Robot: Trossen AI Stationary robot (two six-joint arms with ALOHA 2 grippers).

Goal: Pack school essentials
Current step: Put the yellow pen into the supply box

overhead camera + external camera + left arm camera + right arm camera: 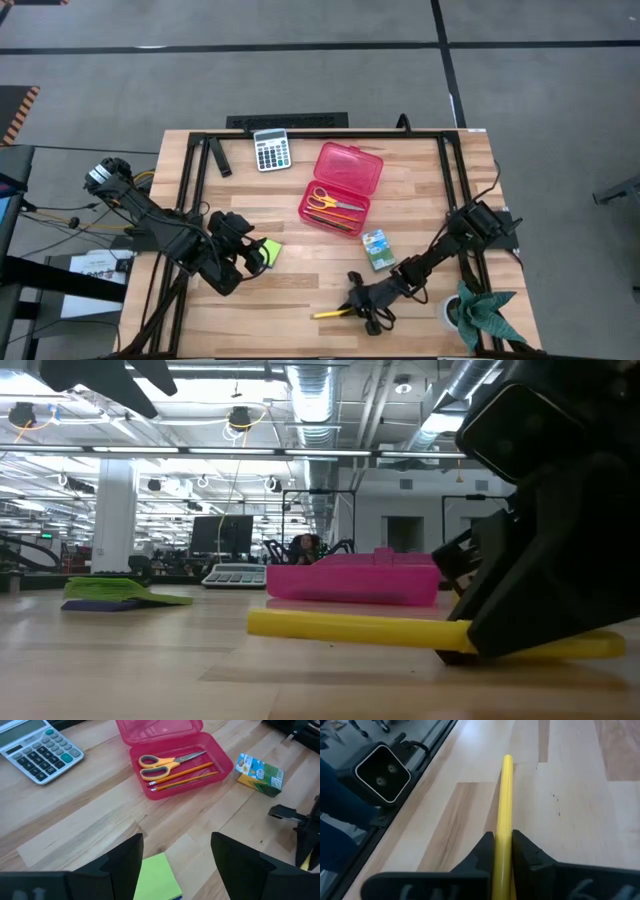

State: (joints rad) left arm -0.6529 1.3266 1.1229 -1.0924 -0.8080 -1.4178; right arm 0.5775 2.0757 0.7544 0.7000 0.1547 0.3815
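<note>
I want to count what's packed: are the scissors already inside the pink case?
Yes, the yellow-handled scissors lie inside the open pink case, next to two pencils.

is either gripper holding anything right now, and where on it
The right gripper pinches the yellow pencil near its middle; the left gripper holds nothing.

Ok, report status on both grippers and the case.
Right gripper shut on yellow pencil, low on table. Left gripper open over sticky notes. Red case open, scissors inside. Path clear.
</note>
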